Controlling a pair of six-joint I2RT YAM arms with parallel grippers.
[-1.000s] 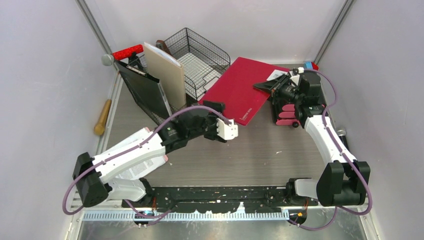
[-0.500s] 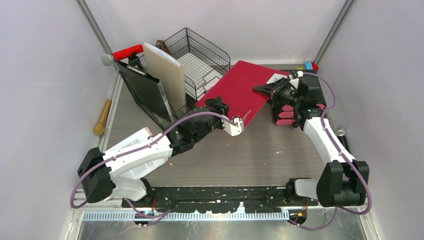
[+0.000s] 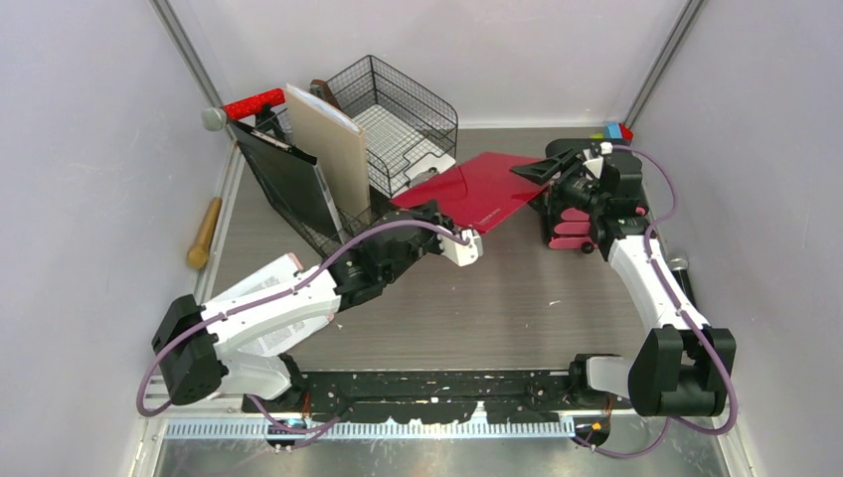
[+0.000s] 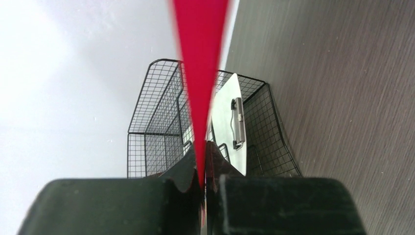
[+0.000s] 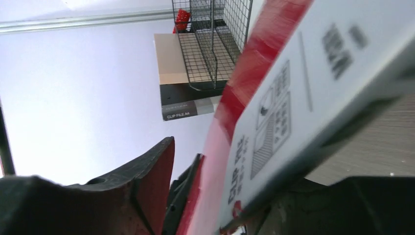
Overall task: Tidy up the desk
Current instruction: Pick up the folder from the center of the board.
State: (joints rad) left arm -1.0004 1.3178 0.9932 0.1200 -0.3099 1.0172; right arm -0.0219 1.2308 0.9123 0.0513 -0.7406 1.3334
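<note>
Desk tidy-up, looked like a handoff to me. The left gripper [image 3: 465, 241] was pinched tight on the near corner of the red folder [image 3: 475, 189], just right of the wire tray rack [image 3: 398, 109]. The right gripper [image 3: 550, 167] sat at the folder's far corner, further right of the rack. Its jaws were slack, and one finger stood off the cover with a gap showing.

The folder hung tilted above the desk [image 3: 497, 308], which spread out in front of the rack.

My take: a corner pinch on a wide flat folder will sag and twist. I'd get the right claw fully clear first, then swing slowly and feed the folder edge-on into the rack, minding the clipboard [image 4: 230, 122] already inside.

The left arm lay low and stretched diagonally toward the rack. The right arm reached forward with its elbow bent, wrist over the pink drawer unit [image 3: 569, 227].
</note>
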